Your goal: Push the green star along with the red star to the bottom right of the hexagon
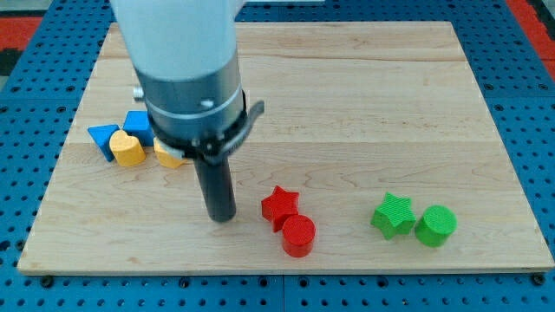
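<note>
The red star (279, 204) lies at the board's lower middle, touching a red cylinder (298, 235) just below and right of it. The green star (393, 215) lies at the lower right, touching a green cylinder (435, 225) on its right. My tip (222, 214) stands on the board a short way left of the red star, apart from it. The yellow hexagon can be made out; the arm's body hides part of the left cluster.
At the left lie a blue triangle-like block (103, 137), a blue cube (139, 124), a yellow heart (128, 149) and a partly hidden yellow hexagon (167, 156). The wooden board (364, 104) sits on a blue pegboard.
</note>
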